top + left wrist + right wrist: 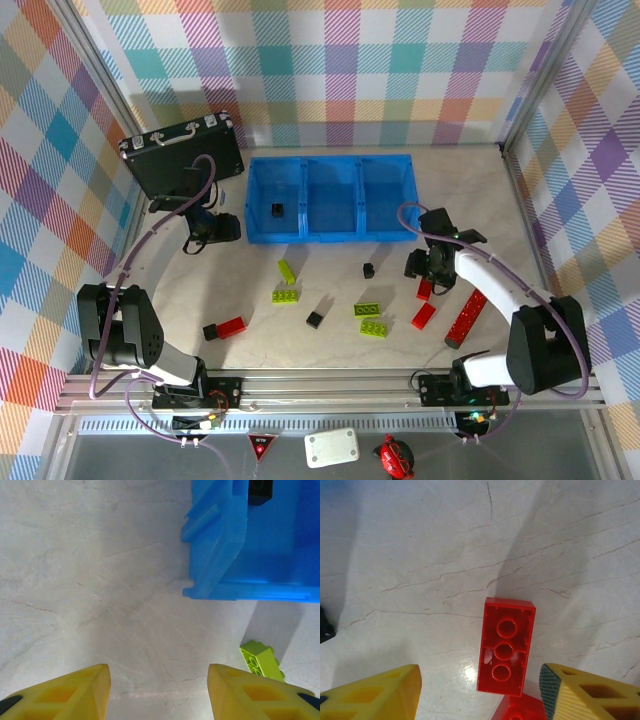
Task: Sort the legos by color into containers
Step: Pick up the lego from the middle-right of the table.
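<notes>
The blue bin (330,232) stands at the back centre, with a black cube (277,209) in its left compartment. My right gripper (432,268) hovers open over a red brick (424,289). In the right wrist view that brick (506,645) lies underside up between the gripper's (480,692) yellow fingers, touching neither, with a second red piece (520,709) below it. My left gripper (212,230) is open and empty by the bin's left front corner (220,545), with a lime brick (261,659) to its right. Lime plates (285,296), black cubes (315,319), another red brick (231,326) and the long red bar (466,318) lie on the table.
A black briefcase (185,155) leans at the back left, just behind my left arm. Checked walls close off the table's left, right and back. A metal rail (330,385) runs along the near edge.
</notes>
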Robot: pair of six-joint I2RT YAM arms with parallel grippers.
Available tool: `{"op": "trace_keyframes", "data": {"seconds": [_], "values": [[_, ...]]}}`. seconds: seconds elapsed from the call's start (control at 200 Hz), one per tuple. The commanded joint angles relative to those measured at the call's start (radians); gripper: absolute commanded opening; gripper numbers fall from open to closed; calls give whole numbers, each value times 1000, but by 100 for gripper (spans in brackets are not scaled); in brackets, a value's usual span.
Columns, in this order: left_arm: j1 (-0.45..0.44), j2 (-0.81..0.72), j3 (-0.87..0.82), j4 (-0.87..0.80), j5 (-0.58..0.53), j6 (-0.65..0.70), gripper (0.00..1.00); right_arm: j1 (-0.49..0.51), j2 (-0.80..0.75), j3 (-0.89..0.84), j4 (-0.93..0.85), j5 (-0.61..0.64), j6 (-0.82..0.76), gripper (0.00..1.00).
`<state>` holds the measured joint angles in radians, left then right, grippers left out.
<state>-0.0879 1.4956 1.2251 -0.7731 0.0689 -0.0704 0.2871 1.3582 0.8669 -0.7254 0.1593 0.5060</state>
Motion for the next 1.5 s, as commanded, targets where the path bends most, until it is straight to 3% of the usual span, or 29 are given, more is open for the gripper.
{"op": "trace_keyframes", "data": {"seconds": [0.0,0.83,1.5], "values": [[15,-14,4,17,-1,21,54,-5,19,-29,35,19,36,62],[17,61,32,-20,-14,30,54,-8,91,-92,112,29,50,43],[17,60,39,-31,-24,36,54,-8,43,-52,60,29,22,36]]}}
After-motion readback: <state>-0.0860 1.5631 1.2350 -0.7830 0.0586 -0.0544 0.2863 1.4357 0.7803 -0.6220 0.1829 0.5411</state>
